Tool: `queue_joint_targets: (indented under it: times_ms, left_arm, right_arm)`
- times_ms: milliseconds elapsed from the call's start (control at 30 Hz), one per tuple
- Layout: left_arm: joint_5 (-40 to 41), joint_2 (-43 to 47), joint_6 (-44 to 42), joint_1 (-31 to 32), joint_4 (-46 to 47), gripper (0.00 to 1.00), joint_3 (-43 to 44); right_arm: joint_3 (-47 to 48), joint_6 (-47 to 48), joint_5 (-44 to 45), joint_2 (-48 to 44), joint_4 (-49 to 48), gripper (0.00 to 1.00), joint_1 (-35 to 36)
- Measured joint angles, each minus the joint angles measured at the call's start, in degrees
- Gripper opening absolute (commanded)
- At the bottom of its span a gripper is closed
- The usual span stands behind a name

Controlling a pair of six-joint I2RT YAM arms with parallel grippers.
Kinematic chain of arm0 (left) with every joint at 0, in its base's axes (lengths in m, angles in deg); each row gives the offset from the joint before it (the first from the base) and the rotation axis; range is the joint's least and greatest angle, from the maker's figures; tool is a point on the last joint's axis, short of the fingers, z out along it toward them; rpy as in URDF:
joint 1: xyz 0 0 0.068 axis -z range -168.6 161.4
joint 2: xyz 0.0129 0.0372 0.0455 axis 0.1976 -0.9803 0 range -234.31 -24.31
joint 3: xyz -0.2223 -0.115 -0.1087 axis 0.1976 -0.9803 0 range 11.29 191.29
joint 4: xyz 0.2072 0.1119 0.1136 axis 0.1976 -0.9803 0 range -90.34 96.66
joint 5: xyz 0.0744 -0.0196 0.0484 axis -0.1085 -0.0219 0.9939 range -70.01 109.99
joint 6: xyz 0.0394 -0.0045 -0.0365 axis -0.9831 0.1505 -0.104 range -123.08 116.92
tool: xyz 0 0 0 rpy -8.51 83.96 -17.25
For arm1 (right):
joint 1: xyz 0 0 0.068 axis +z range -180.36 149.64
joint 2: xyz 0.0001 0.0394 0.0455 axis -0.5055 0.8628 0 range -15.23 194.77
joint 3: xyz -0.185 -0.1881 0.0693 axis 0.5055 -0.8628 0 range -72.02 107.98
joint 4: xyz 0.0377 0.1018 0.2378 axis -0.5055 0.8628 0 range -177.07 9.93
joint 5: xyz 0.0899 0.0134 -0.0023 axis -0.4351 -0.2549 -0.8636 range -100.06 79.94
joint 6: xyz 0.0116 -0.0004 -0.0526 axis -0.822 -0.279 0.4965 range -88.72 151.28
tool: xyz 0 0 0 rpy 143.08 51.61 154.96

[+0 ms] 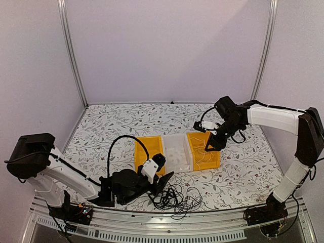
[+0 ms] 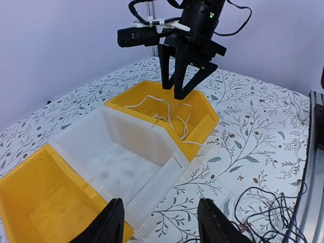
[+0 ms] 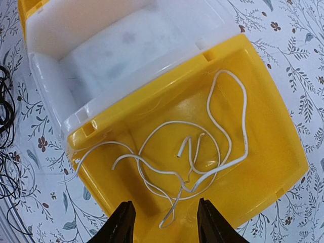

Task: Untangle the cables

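A pale cream-white cable (image 3: 202, 152) lies loosely coiled on the floor of the right yellow bin (image 3: 273, 152), with one end hanging over the bin's front rim. My right gripper (image 3: 165, 223) hangs open just above it, with nothing between the fingers; it shows over the bin (image 1: 208, 147) in the top view. A tangle of thin black cables (image 1: 177, 200) lies on the table near the front edge. My left gripper (image 1: 164, 183) hovers just left of that tangle. It stands open and empty (image 2: 162, 225), facing the bins, with the black cables (image 2: 268, 212) to its right.
Three bins stand side by side mid-table: a yellow one (image 1: 144, 152) on the left, a clear one (image 1: 177, 152) in the middle and the yellow one (image 1: 215, 162) with the white cable on the right. A metal rail (image 1: 167, 223) runs along the near table edge.
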Motion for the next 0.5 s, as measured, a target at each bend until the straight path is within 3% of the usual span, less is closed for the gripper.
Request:
queue_joint_targets:
  times_ms: [100,300,500]
  left_arm:
    - [0.11,0.07,0.09,-0.02,-1.18,0.51,0.20]
    - [-1.70,1.73,4.39,-2.03,-13.44,0.51,5.03]
    - [-6.93,9.27,8.20,-2.78,-28.30,0.46,7.37]
  right_arm:
    - [0.76,-0.13,0.61,-2.99,0.96,0.47,0.00]
    - [0.57,0.13,0.22,-8.17,-0.31,0.42,0.00]
    - [-6.86,4.39,-11.76,-13.16,-2.01,0.36,1.03]
